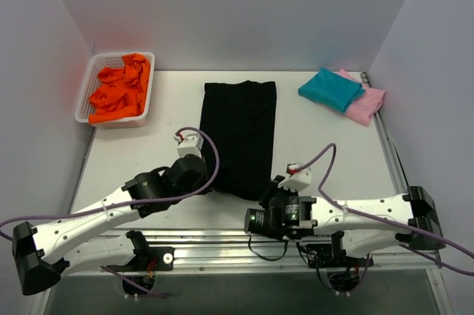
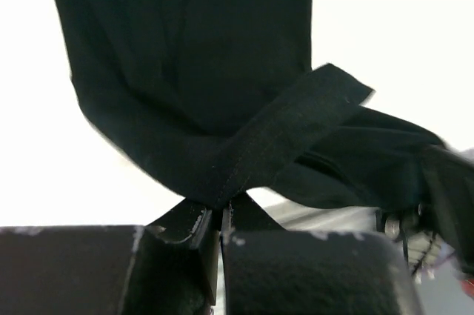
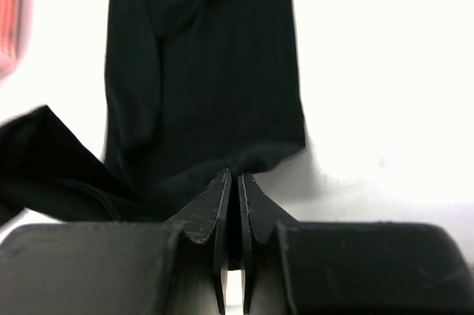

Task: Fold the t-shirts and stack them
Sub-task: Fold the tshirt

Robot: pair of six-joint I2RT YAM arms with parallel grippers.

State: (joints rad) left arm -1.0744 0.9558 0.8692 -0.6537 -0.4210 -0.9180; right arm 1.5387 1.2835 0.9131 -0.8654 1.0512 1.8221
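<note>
A lab: bare white walls [image 1: 222,4] box the table [image 1: 326,144].

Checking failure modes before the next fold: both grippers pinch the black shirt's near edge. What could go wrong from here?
1. The left gripper pinches only a narrow hem strip of the black shirt; it may slip out when lifted.
2. The right gripper bites right at the cloth's edge, so its hold looks thin too.
3. The near edge is bunched and twisted between the grippers, so the fold may come out creased.
</note>
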